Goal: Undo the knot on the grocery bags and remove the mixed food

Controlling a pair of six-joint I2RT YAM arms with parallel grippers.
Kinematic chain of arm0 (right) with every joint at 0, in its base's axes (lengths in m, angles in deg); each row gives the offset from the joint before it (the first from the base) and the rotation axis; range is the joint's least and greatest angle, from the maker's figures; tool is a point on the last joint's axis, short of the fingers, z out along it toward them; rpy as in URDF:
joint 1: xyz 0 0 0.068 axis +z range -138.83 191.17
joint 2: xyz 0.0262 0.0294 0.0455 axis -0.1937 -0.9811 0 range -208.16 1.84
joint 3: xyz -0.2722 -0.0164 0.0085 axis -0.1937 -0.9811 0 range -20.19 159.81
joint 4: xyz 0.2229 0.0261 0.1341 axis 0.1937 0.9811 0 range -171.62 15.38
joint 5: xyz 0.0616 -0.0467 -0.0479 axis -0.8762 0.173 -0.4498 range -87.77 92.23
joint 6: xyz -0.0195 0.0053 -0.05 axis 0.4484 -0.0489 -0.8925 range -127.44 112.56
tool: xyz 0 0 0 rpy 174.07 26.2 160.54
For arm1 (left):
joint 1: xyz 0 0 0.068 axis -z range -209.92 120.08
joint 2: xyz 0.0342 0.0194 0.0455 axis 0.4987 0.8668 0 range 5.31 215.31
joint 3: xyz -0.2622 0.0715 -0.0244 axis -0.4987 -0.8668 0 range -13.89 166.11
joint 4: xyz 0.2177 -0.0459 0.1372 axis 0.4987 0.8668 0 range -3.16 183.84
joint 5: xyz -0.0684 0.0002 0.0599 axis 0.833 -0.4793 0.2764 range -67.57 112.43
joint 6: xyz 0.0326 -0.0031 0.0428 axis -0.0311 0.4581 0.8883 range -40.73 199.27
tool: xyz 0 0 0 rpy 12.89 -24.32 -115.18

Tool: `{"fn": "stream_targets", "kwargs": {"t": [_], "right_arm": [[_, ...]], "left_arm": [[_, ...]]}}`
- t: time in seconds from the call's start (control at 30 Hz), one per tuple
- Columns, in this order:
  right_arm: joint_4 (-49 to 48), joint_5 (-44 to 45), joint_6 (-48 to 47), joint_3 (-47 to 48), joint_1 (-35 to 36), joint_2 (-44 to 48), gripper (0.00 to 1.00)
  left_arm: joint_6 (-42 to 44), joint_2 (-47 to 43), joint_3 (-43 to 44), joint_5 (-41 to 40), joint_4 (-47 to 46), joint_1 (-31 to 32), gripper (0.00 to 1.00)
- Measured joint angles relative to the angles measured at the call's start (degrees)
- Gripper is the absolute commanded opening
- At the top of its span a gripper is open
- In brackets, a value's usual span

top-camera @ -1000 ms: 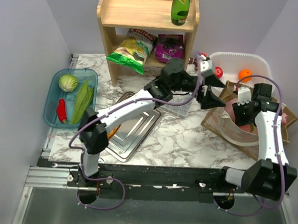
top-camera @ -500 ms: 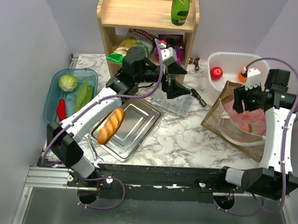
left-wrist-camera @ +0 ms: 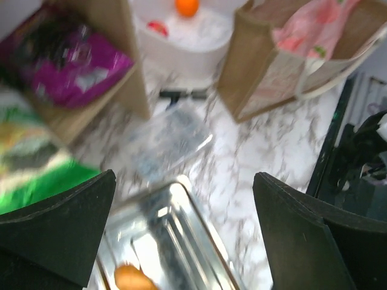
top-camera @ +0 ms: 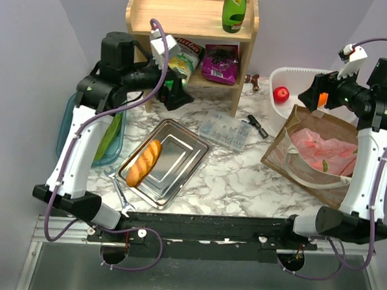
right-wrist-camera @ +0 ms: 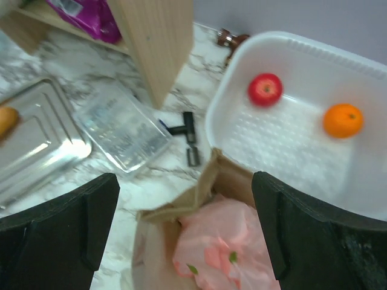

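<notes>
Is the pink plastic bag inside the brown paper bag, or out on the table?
Inside. The pink bag lies crumpled within the brown bag.

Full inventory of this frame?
shelf: 1, wooden, back
bottle: 1, green, shelf top
crisp packet: 1, yellow-green, lower shelf
snack packet: 1, purple, lower shelf
tray: 1, steel, middle
loaf: 1, golden, on tray
box: 1, clear, beside tray
basin: 1, white, right
fruit: 1, red, in basin
orange: 1, orange, in basin
paper bag: 1, brown, right
plastic bag: 1, pink, inside paper bag
bin: 1, blue, left
left gripper, right gripper: 2, black, open
</notes>
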Motion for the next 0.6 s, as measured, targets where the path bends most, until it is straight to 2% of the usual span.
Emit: {"fn": "stream_targets", "kwargs": {"t": [0.13, 0.27, 0.47, 0.6], "right_arm": [[-5.90, -5.64, 6.43, -1.57, 2.12, -3.56, 1.00], [-10.78, -7.06, 10.80, -5.84, 10.32, -4.11, 1.00], [-16.39, -6.34, 13.99, -17.16, 22.77, -0.85, 1.00], [-16.24, -4.11, 13.44, -26.93, 24.98, 4.20, 1.00]], "left_arm": [[4.13, -5.55, -2.49, -5.31, 12.09, -5.20, 0.99], [6.25, -12.96, -10.69, -11.13, 19.06, -10.71, 0.98], [7.21, -22.01, -24.63, -17.05, 22.03, -16.61, 0.99], [7.13, -23.69, -30.77, -19.82, 22.45, -17.64, 0.98]]}}
